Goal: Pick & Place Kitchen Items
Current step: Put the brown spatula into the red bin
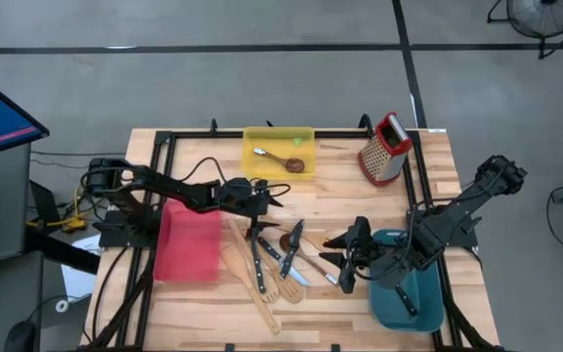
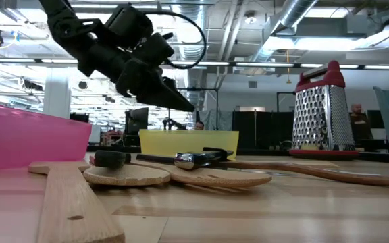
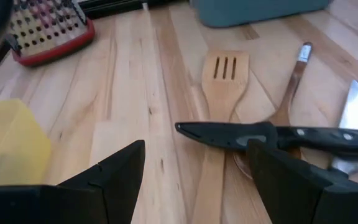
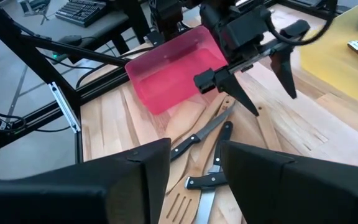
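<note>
Kitchen items lie in a loose heap on the wooden table's middle: pale wooden spatulas [image 1: 240,262], a slotted turner [image 3: 226,73], black-handled knives [image 1: 260,256] and a dark spoon [image 1: 288,239]. One knife [image 3: 272,134] lies across the turner's handle. My left gripper [image 1: 274,200] hovers open above the heap's far-left side, slanting down, with nothing between its fingers [image 3: 120,177]. My right gripper [image 1: 340,251] hangs open higher up, right of the heap and beside the teal bin [image 1: 411,293]. It is empty in its wrist view [image 4: 194,162].
A yellow bin [image 1: 280,149] at the far edge holds a dark-bowled spoon [image 1: 288,162]. A red bin [image 1: 186,244] lies left of the heap. A red-topped grater [image 1: 386,149] stands at the far right. Bare wood shows between the heap and the yellow bin.
</note>
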{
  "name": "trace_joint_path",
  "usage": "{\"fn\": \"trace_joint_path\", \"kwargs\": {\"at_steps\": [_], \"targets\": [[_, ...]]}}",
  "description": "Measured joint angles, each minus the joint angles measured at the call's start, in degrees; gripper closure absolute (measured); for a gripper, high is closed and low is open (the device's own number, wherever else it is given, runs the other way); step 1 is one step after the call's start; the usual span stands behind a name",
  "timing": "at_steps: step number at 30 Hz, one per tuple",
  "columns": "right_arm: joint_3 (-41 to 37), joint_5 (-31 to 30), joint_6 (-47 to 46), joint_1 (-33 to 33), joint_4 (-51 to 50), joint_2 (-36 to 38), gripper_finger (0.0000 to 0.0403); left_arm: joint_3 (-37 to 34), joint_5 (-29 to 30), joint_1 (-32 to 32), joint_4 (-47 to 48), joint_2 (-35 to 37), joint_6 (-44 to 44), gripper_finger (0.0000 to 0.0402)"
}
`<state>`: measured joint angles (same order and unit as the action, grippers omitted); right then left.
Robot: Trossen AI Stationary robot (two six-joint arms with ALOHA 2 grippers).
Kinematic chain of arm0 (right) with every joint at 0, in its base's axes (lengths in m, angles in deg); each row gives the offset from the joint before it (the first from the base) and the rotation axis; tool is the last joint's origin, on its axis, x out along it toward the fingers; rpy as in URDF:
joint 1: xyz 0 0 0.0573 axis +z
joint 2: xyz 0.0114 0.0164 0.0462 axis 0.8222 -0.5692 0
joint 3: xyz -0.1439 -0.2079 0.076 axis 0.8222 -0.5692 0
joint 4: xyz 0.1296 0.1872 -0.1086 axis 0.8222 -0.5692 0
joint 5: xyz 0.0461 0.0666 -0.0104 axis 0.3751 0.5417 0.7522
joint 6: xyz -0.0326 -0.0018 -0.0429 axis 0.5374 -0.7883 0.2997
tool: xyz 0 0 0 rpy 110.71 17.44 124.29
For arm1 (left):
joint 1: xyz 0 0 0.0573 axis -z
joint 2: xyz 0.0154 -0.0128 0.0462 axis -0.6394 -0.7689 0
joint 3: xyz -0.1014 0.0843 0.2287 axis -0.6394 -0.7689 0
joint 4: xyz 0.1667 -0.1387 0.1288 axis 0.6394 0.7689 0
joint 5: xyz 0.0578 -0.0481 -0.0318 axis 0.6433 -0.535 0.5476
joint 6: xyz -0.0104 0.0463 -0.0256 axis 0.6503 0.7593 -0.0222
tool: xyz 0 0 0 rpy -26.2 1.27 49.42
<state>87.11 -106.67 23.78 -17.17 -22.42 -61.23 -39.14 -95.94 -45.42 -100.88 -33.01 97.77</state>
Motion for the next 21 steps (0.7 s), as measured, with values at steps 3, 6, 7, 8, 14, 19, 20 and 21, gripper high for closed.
{"fn": "trace_joint_path", "kwargs": {"at_steps": [3, 6, 7, 8, 14, 19, 20, 21], "targets": [[0.0, 0.0, 0.0, 0.0, -0.1, 0.0, 0.0249, 1.0, -0.6, 0.0, 0.1, -1.9, 0.0, 0.0135], [0.0, 0.1, 0.0, 0.0, -0.3, 0.0, 0.0248, 1.5, -0.6, 0.0, 0.2, -4.1, 0.0, 0.0135], [0.0, 0.1, 0.0, 0.0, -0.4, 0.0, 0.0249, 1.7, -0.7, 0.0, 0.3, -4.9, 0.0, 0.0135], [0.0, 0.1, 0.0, 0.0, -0.4, 0.0, 0.0249, 2.0, -1.0, 0.0, 0.2, -5.5, 0.0, 0.0135], [0.0, 0.2, 0.0, 0.0, -0.5, 0.0, 0.0253, 2.2, -2.3, 0.0, 0.4, -7.4, 0.0, 0.0135], [0.0, 0.3, 0.0, 0.1, -0.6, 0.0, 0.0250, 2.2, -1.7, 0.0, 2.9, -6.3, 0.3, 0.0135], [0.0, 0.4, 0.0, 0.1, -0.7, 0.0, 0.0250, 2.2, -1.2, 0.0, 4.6, -5.7, 0.7, 0.0135], [0.0, 0.4, 0.0, 0.1, -0.8, 0.0, 0.0250, 2.2, -0.5, 0.0, 6.2, -5.0, 1.4, 0.0135]]}}
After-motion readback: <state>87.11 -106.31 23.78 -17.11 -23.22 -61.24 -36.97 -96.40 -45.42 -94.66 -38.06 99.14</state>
